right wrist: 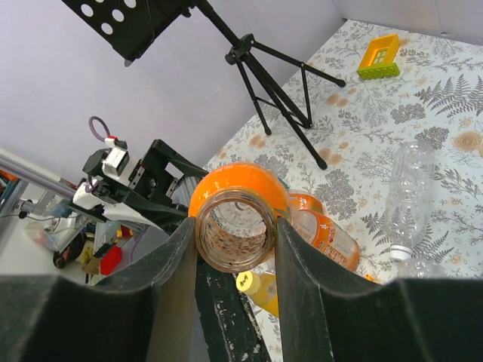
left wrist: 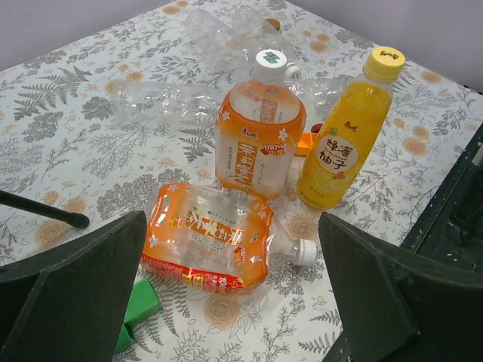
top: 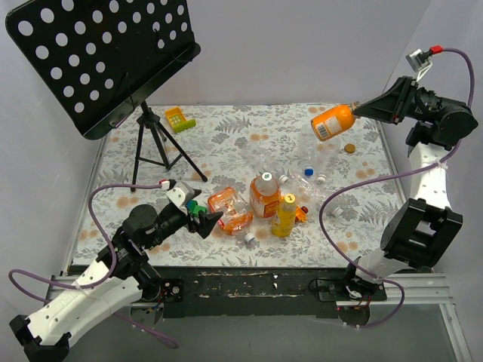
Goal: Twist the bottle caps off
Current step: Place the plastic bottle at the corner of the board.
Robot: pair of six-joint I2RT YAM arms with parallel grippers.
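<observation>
My right gripper [top: 364,110] is shut on the neck of an orange bottle [top: 333,122] and holds it sideways in the air at the far right. In the right wrist view the bottle's mouth [right wrist: 235,230] is open, with no cap, between my fingers. My left gripper [top: 208,220] is open and empty, just left of a crushed orange bottle [top: 230,210] lying on its side with a white cap [left wrist: 306,251]. An upright orange bottle [left wrist: 259,136] has a white cap [left wrist: 270,62]. A yellow bottle [left wrist: 339,151] has a yellow cap [left wrist: 384,62].
A loose orange cap lies on the cloth. Clear empty bottles [top: 321,158] lie behind. A green block [left wrist: 139,302] sits by my left finger. A music stand [top: 151,139] and a yellow-green block [top: 179,118] stand at the far left.
</observation>
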